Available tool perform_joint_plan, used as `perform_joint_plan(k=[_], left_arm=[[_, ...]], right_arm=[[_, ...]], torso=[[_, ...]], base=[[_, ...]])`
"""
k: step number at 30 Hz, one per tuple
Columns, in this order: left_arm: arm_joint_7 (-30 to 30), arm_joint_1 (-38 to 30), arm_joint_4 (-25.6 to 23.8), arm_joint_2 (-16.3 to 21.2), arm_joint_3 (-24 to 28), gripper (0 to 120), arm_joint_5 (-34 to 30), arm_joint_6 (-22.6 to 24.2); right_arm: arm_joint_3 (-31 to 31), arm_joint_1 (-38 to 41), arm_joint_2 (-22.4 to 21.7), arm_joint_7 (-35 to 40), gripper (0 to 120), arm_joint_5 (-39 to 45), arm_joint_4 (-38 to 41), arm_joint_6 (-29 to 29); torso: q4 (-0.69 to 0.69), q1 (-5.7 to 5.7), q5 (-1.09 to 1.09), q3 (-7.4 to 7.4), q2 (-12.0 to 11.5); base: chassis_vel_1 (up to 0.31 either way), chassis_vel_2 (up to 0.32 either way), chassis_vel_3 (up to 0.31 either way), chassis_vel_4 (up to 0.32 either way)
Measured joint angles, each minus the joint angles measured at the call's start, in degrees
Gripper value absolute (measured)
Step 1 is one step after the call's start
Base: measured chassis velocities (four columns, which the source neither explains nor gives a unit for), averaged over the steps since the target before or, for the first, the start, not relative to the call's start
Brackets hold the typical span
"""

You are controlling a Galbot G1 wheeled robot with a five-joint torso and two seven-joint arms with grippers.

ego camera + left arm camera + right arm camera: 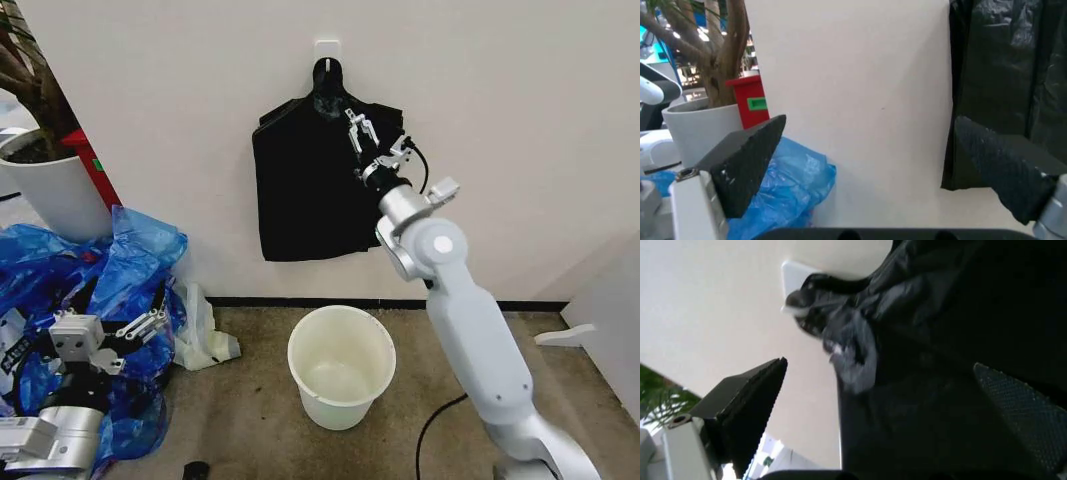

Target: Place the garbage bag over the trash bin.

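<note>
The cream-white trash bin [335,410] stands upright and empty on the floor by the wall. Above it a flat black plastic bundle [310,190] with a narrow neck hangs from a white wall hook [327,55]. A single black garbage bag apart from that bundle is out of view. My right gripper [378,135] is raised against the bundle's upper right part and is open. In the right wrist view its fingers [740,410] straddle the black film [940,340] below the neck. My left gripper [110,325] waits low on the left, open, above blue bags.
Crumpled blue plastic bags [110,260] pile up at the left, with a pale bag [200,335] beside them. A large white plant pot [50,180] and a red object [90,160] stand behind. A black cable [440,420] runs on the floor right of the bin.
</note>
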Motion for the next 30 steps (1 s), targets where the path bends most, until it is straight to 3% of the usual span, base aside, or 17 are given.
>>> perform_joint_plan(k=[14,18,30], left_arm=[[-0.51,-0.16,-0.36,-0.52,0.17,100,-0.12,-0.55],[-0.73,-0.16,-0.31,-0.73,0.41,100,-0.11,-0.95],[-0.85,-0.68,0.05,-0.86,0.58,100,-0.39,-1.05]], right_arm=[[-0.08,3.99,2.57,-0.5,100,-1.57,-5.32,0.25],[-0.31,4.09,2.52,-0.57,91,-1.46,-5.0,0.33],[-0.8,4.83,2.32,-0.43,45,-1.07,-4.27,0.18]], torso=[[0.0,-0.01,0.01,0.0,0.0],[0.0,-0.01,0.01,0.0,0.0],[0.0,-0.01,0.01,0.0,0.01]], base=[[0.0,0.0,0.0,0.0],[0.0,0.0,0.0,0.0],[0.0,0.0,0.0,0.0]])
